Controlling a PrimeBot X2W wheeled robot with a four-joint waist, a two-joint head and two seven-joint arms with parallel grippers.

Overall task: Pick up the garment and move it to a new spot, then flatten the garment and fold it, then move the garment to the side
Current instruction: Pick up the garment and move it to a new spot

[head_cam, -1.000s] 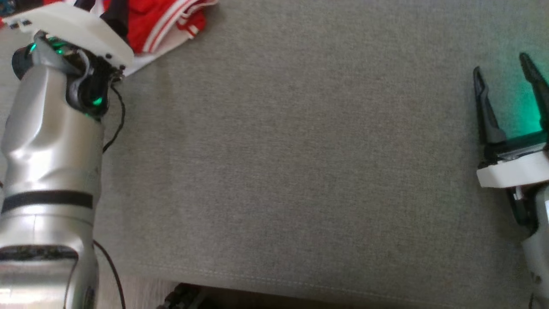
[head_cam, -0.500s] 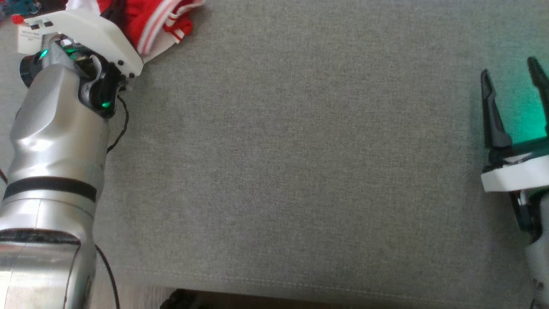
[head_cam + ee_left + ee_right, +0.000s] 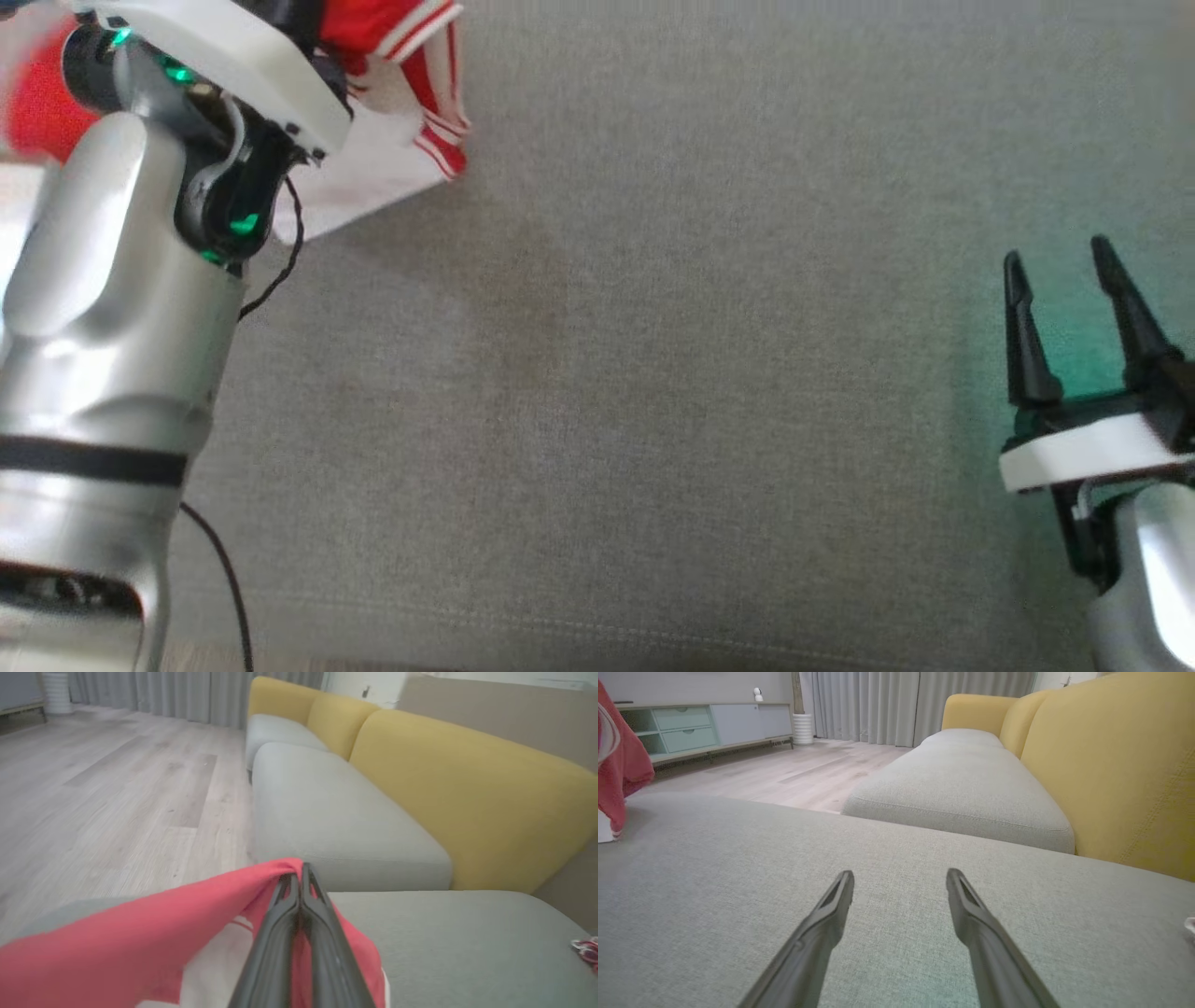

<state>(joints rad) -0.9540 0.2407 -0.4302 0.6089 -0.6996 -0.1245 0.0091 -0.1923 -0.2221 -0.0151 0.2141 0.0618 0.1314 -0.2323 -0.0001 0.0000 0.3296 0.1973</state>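
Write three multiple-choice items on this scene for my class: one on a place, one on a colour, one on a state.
1. Where does the red-and-white garment show in the head view? A lower right; B upper left; C centre.
2. What colour are the sofa backrests? A blue; B black; C yellow.
3. What state is the right end effector in? A open, holding nothing; B shut on the garment; C shut, empty.

Key:
1 B: it sits at the top left, pinched by the left end effector.
2 C: both wrist views show yellow backs behind the grey seat cushions.
3 A: its jaws stand apart over bare cushion.
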